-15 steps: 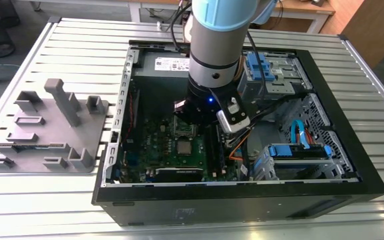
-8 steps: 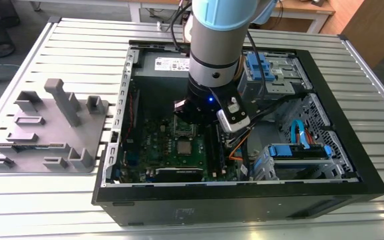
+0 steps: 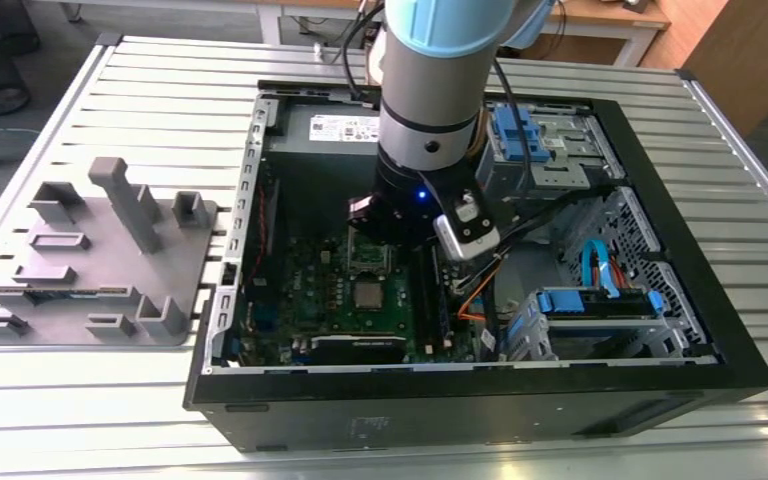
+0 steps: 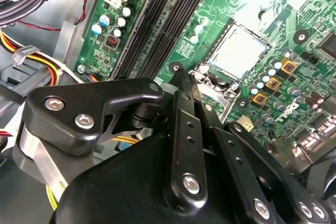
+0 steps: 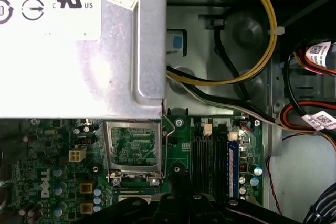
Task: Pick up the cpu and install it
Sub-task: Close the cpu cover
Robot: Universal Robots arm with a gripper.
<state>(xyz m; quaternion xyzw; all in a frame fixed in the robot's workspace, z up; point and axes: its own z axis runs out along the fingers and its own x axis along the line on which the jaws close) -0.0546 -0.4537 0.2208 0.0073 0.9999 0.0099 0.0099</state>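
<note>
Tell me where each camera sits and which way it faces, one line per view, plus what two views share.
Exterior view: off the arm, high, looking down into the open computer case on a slatted table; the arm reaches in.
First wrist view: on the arm, facing the power supply and motherboard; the end effector shows.
Second wrist view: on the arm, facing past the end effector at the cpu on the motherboard.
Shared: both wrist views show the end effector and motherboard.
</note>
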